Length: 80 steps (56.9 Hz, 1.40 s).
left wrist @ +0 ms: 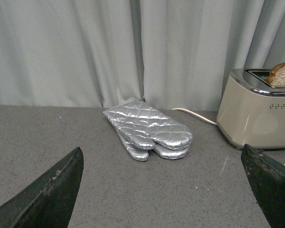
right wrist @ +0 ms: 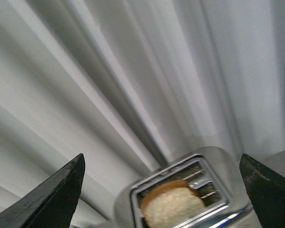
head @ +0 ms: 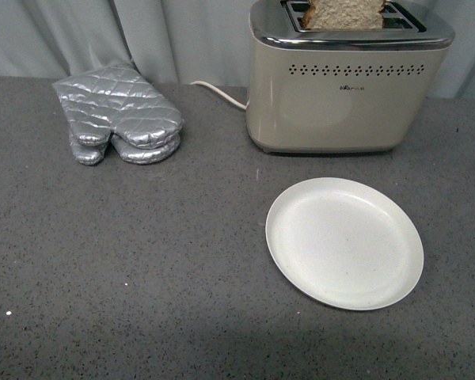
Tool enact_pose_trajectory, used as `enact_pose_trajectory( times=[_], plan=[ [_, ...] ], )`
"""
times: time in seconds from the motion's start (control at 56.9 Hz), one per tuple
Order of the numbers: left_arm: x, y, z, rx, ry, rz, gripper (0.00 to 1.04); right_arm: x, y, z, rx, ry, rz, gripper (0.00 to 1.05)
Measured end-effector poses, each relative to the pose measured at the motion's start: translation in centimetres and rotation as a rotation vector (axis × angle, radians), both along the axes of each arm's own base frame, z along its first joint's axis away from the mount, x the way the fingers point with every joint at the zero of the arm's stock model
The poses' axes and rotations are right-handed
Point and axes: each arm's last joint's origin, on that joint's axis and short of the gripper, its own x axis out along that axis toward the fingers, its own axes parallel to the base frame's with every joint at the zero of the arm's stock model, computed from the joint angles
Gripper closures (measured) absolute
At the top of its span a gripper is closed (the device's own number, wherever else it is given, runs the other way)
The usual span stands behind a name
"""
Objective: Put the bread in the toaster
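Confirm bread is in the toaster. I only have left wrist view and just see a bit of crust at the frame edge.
Observer: Yes. Right wrist view looks down on the toaster; the bread stands in one slot, top sticking out.
Operator: Plate status?
Observer: Front view shows the white plate in front of the toaster, nothing on it.
Operator: Right hand holding anything?
Observer: No. The right hand is open above the toaster, nothing between its fingers.
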Motion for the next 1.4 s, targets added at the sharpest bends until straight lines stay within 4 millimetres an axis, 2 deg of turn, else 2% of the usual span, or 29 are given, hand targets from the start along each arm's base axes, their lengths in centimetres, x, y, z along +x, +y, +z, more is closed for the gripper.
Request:
enact_pose_trajectory(
  times=[0.158, 0.386, 0.474, 0.544, 0.632, 0.773, 0.966, 1.142, 1.405],
  plan=[
    [0.0, 0.0, 0.0, 0.0, 0.0, 0.0, 0.07, -3.4, -2.6, -2.2, -0.251, 0.11, 0.038, 0.1],
    [0.0, 0.0, 0.0, 0.0, 0.0, 0.0, 0.07, -7.8, -5.4, -5.0, -0.409, 0.206, -0.046, 0.1],
    [0.0, 0.0, 0.0, 0.0, 0.0, 0.0, 0.07, -9.3, -6.0, -6.3, -0.455, 0.15, -0.097, 0.13],
    [0.0, 0.0, 0.0, 0.0, 0.0, 0.0, 0.07, -10.3, -6.4, -7.1, -0.427, 0.029, 0.022, 0.25],
    [0.0, 0.0, 0.0, 0.0, 0.0, 0.0, 0.07, -11.5, -6.9, -7.8, -0.424, -0.017, 0.08, 0.39],
    [0.0, 0.0, 0.0, 0.0, 0.0, 0.0, 0.07, -13.5, -8.0, -9.6, -0.427, -0.01, 0.079, 0.73],
    [0.0, 0.0, 0.0, 0.0, 0.0, 0.0, 0.07, -14.9, -8.7, -10.6, -0.427, -0.013, 0.074, 1.05],
    [0.0, 0.0, 0.0, 0.0, 0.0, 0.0, 0.07, -16.2, -9.9, -11.6, -0.428, -0.01, 0.081, 1.04],
    [0.0, 0.0, 0.0, 0.0, 0.0, 0.0, 0.07, -17.6, -10.0, -12.2, -0.428, -0.013, 0.075, 1.04]
  ],
)
